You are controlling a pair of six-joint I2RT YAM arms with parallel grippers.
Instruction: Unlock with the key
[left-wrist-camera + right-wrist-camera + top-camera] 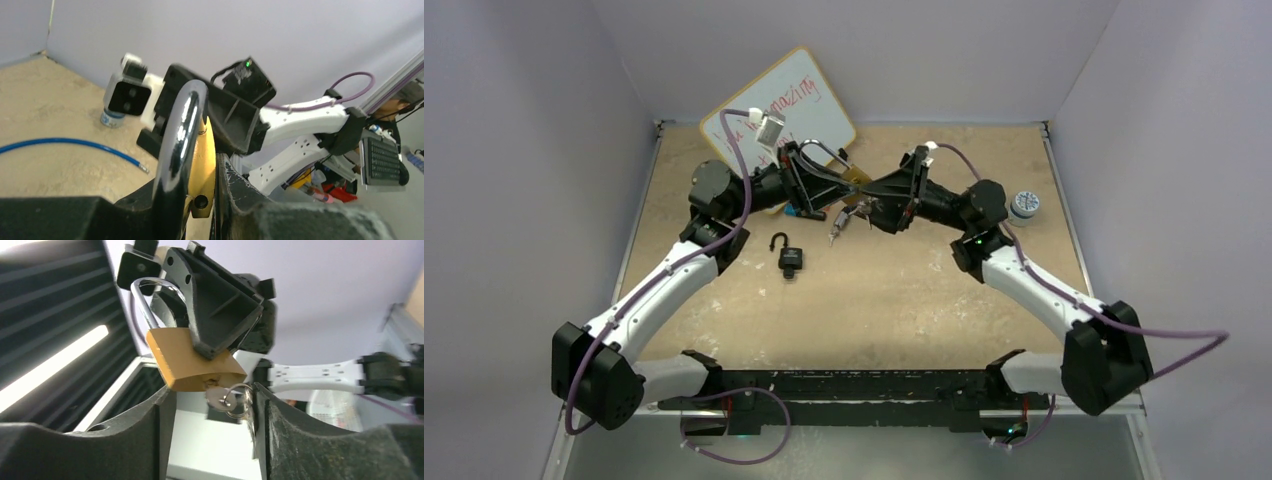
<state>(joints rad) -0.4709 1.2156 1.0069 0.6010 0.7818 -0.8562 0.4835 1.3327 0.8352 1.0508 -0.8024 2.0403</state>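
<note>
My left gripper (816, 186) is shut on a brass padlock (856, 178) and holds it in the air above the table's back middle. In the left wrist view the padlock body (202, 165) and its steel shackle (180, 125) sit between the fingers. In the right wrist view the padlock (192, 362) hangs just beyond my right gripper (212, 392). A silver key (216, 397) sticks in its underside, with a key ring (236, 401) and a spare key hanging. My right gripper (866, 208) is open; its fingers stand on either side of the key, not closed on it.
A black padlock (789, 257) with a raised shackle lies on the table in front of the left arm. A whiteboard (779, 105) leans at the back. A small blue-and-white jar (1024, 205) stands at the right. A blue cable (70, 144) lies on the table.
</note>
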